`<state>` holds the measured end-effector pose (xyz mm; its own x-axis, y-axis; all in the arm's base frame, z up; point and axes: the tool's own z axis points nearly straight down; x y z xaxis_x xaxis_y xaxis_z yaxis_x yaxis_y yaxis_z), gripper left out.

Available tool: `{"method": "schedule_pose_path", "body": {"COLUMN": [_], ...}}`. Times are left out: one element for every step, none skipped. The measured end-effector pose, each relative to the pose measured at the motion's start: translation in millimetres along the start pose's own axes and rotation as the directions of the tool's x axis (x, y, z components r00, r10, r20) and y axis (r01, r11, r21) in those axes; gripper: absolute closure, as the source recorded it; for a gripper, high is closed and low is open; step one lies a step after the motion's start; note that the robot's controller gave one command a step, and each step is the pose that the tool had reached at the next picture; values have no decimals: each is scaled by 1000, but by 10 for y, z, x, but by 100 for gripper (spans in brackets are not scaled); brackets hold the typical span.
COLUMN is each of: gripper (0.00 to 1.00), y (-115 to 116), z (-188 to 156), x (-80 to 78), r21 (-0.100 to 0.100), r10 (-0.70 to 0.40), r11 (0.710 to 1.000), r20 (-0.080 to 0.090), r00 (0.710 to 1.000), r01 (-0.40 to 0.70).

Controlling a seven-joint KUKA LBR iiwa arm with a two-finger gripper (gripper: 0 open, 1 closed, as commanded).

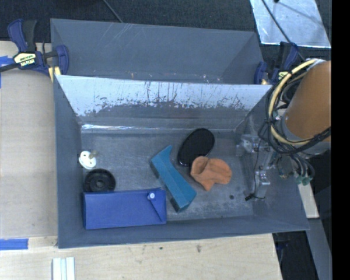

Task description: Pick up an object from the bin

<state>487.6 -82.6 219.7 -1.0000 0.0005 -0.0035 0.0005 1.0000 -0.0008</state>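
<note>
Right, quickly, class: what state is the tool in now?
Tool: cannot be told; it hangs by the right wall of the bin, beside the orange lump.

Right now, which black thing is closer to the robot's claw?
The black oval beside the orange cloth; the round black disc lies far left, away from the gripper.

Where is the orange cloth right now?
In the camera view the orange cloth lies right of centre, just below the black oval object, between the blue block and the tool.

Pincer (254, 195) pointed downward, low beside the cable-looped, orange-covered wrist (312, 101).
</note>
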Motion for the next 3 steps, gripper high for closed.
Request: {"method": "schedule_pose_path", "body": {"gripper": [0,0,0], "y": [436,699,649], "z": [539,914,900], "x": [-281,-338,-341], "r21": [1,-3,-4], "r10": [-1,0,4], "r11": [1000,1000,1000], "r20": [7,-7,-6], "r00": [1000,1000,1000], "r01": [1,0,-4]}}
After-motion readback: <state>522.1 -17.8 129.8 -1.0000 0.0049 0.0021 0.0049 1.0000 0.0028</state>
